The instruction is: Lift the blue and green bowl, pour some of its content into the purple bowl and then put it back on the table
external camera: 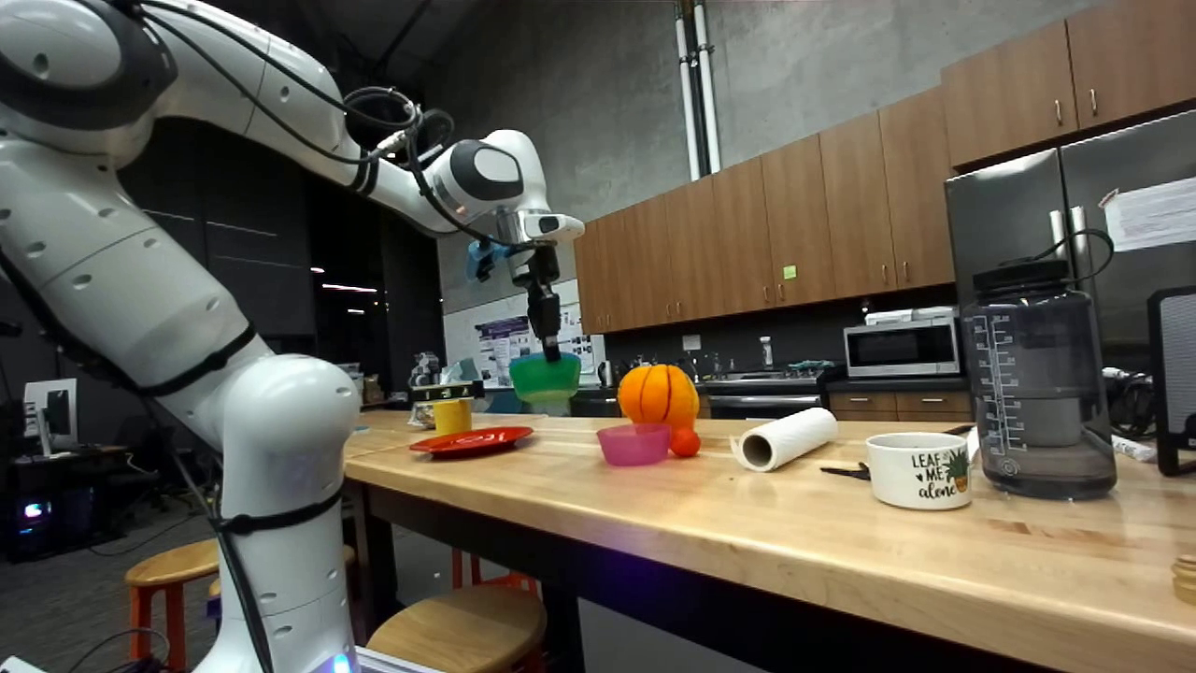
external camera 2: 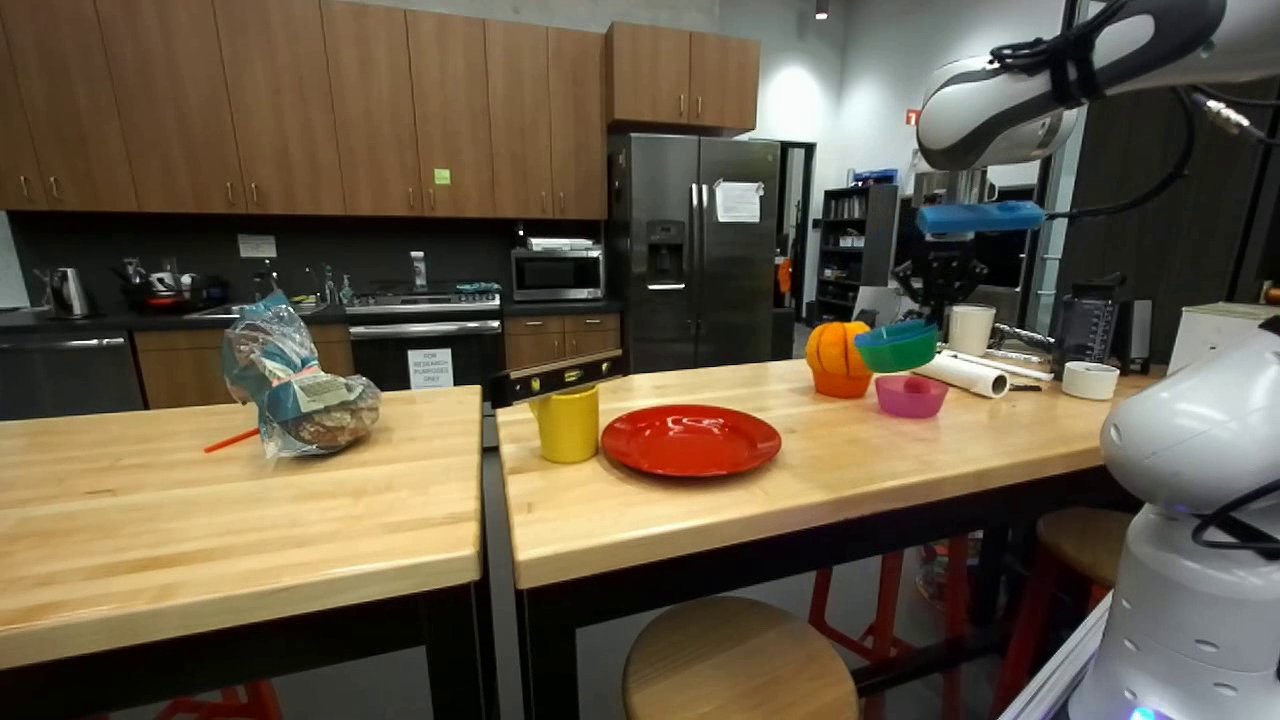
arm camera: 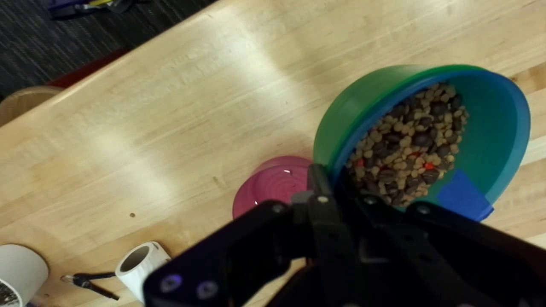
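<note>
Wrist view alone shows contents (arm camera: 399,149) of green bowl (arm camera: 362,98); hand (arm camera: 333,175) grips its rim. Red plate (external camera 2: 690,441): both exterior views only.

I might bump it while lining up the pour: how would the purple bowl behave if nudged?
The purple bowl would probably slide easily: it looks thin-walled, and no contents show in the visible part of its inside. It may be slippery, as its inside shines in the wrist view. Tipping seems unlikely: it sits low and upright on the table.

Blue-green bowl (external camera: 542,379) aloft, tilted
</note>
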Available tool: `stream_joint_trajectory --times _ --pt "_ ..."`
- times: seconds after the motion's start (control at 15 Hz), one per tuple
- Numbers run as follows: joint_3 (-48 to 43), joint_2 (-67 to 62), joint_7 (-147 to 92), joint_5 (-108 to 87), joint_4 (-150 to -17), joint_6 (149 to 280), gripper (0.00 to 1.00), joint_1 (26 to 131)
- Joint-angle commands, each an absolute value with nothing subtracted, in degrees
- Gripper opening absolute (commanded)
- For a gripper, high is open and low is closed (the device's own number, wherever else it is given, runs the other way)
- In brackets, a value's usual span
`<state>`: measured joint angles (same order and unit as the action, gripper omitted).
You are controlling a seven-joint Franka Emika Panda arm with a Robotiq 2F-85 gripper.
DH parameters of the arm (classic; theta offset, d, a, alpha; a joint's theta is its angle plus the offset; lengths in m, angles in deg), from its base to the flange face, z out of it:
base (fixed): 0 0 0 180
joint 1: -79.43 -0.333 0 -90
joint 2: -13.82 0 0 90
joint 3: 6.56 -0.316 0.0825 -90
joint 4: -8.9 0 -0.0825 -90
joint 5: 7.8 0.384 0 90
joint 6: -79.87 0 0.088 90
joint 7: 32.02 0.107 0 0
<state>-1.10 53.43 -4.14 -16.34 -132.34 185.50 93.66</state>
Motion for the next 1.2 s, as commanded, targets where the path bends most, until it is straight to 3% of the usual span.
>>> stream_joint_trajectory --times 0.0,1.13 --pt "-0.8 53.0 -8.4 -18.0 -129.6 182.0 0.02 96.1" --pt "-3.8 41.6 -5.4 -39.4 -116.4 173.3 0.02 99.0"
